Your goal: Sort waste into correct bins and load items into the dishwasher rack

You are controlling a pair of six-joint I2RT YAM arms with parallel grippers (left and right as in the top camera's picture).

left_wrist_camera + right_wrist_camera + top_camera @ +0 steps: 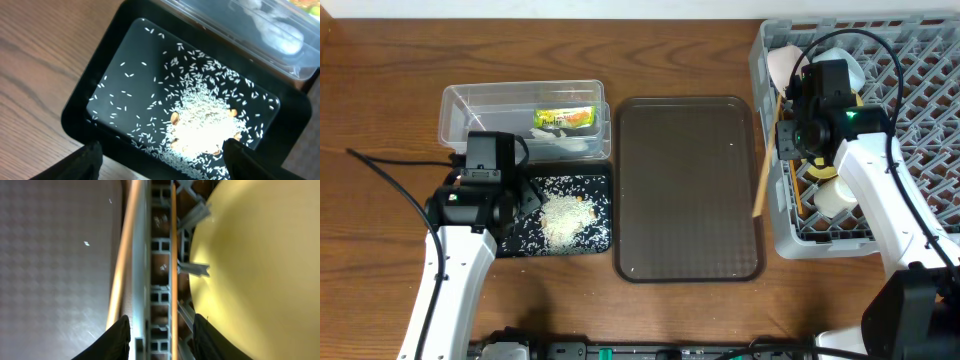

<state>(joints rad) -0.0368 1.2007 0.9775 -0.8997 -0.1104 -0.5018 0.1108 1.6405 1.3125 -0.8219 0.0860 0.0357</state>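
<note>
**Station status: both grippers released, waste binned, tableware in rack**

1. Left arm. The left gripper (528, 196) hangs over the shallow black rectangular tray (515, 245). In the left wrist view its two dark fingers (82, 161) are spread wide apart with nothing between them.
2. Waste. The loose white rice-like scraps (200, 125) lie in the black tray, heaped near its middle and scattered thinly toward its edges. The clear rectangular plastic tub (455, 105) stands touching the far side of the black tray. It contains the green-and-orange printed snack wrapper (565, 118) and the crumpled white paper (280, 36).
3. Right arm. The right gripper (788, 138) sits above the left wall of the large square grey plastic lattice crate (920, 100). Its fingers (116, 337) are parted and grasp nothing; the crate wall and one thin wooden chopstick (174, 255) lie in the gap.
4. Rack contents. The round yellow plate (250, 270) lies in the crate just beside that chopstick. The pale pink-white bowl (782, 65) and the small white cup (835, 195) are also in the crate.
5. The second wooden chopstick (763, 180) lies across the top of the crate's left wall, over the edge of the flat brown serving tray (688, 188).
</note>
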